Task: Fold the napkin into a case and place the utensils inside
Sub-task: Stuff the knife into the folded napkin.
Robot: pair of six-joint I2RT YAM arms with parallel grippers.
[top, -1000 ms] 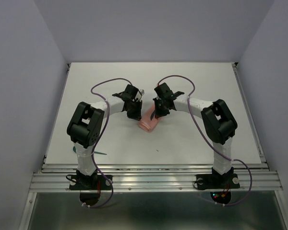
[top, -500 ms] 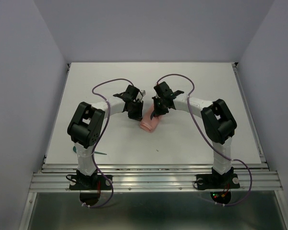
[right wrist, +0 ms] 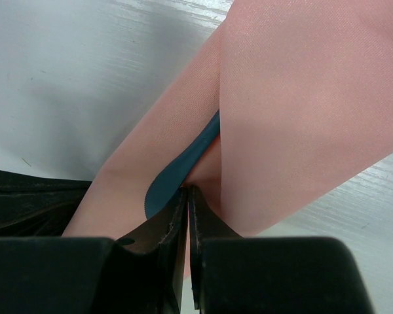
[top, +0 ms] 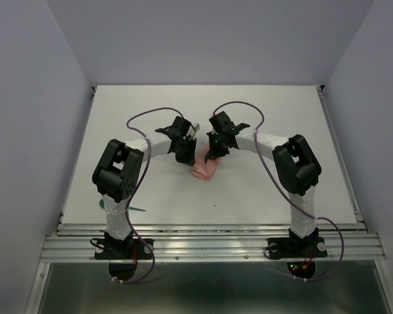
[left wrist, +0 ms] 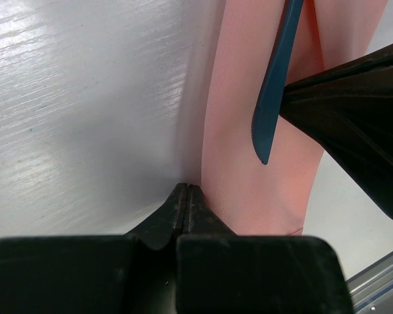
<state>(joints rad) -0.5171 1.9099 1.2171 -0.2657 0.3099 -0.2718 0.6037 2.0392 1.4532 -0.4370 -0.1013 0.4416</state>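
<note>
The salmon-pink napkin, folded into a narrow case (top: 205, 170), lies mid-table between both grippers. My left gripper (top: 183, 154) is shut with its tips on the case's left edge (left wrist: 249, 170), which rises off the table there. My right gripper (top: 213, 154) is shut on a teal utensil (right wrist: 177, 173), a knife. In the right wrist view the knife runs under a raised fold of the case (right wrist: 301, 118). In the left wrist view its serrated tip (left wrist: 265, 131) hangs over the pink cloth beside the right gripper's finger (left wrist: 354, 131).
Another teal utensil (top: 139, 209) lies on the white table (top: 262, 196) beside the left arm's base, partly hidden by the arm. Purple cables (top: 144, 116) loop over both arms. Grey walls close in the table on three sides.
The case has bunched and shifted slightly right under the grippers. Both grippers have edged a little closer together above it, still shut.
</note>
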